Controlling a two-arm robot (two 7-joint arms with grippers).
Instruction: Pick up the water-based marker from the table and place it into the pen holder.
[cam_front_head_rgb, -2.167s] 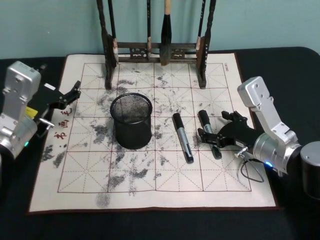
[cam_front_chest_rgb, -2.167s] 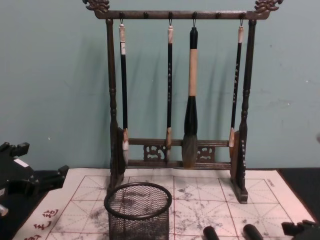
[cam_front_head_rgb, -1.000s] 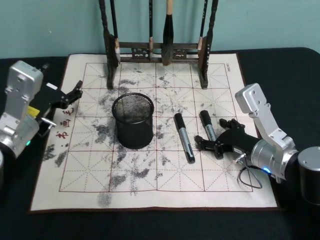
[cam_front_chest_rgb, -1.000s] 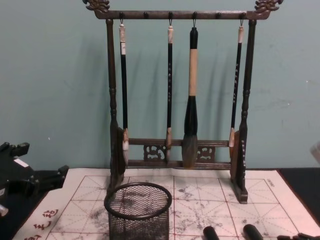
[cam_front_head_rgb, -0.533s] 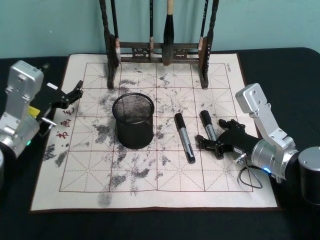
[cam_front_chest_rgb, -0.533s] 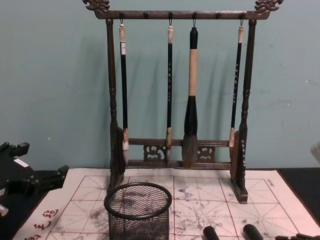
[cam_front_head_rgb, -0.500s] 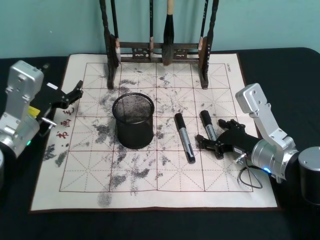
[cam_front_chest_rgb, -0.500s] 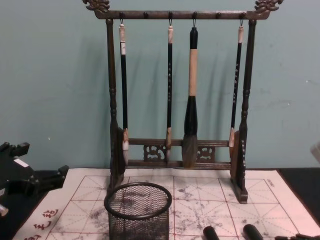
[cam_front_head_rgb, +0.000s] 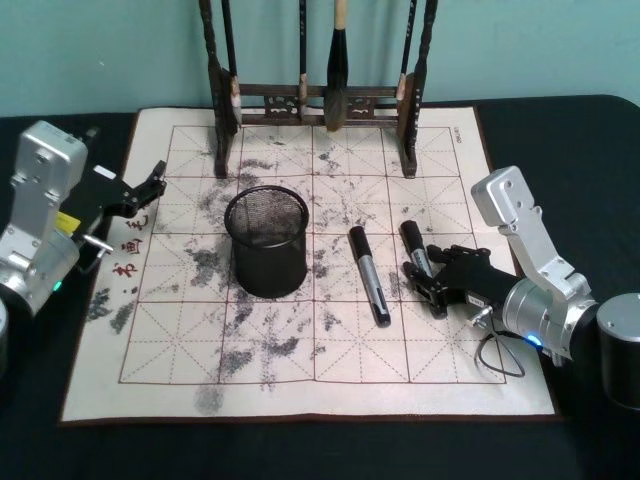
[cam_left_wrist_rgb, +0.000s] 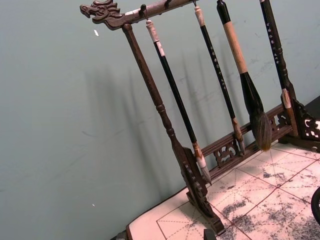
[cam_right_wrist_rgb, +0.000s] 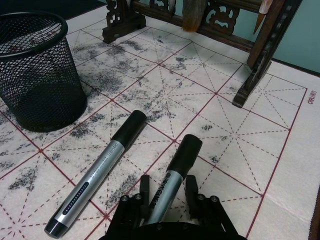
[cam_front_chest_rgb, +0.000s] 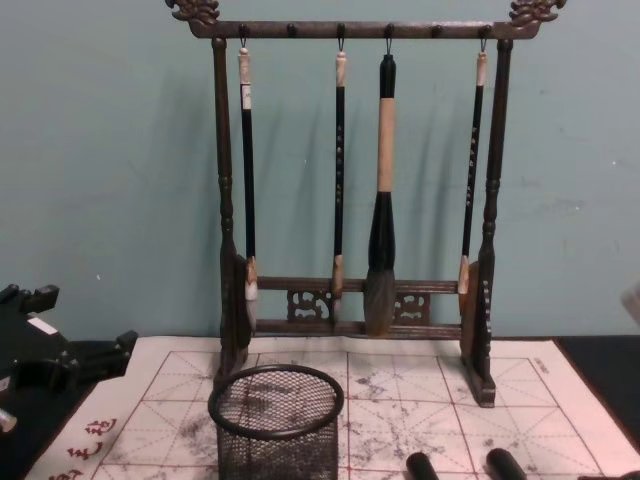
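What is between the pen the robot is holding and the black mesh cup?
Only the other marker, lying flat on the mat between the marker in the right tool and the pen holder. Lifting should clear it.

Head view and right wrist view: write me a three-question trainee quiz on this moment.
1. True or false: a marker already stands in the pen holder.
2. Which marker lies between the fingers of the right gripper? A) the left marker, nearer the holder. B) the right marker.
3. Fill in: the left gripper sits near the red ___ on the mat.
Key: 1 false; 2 B; 3 characters.
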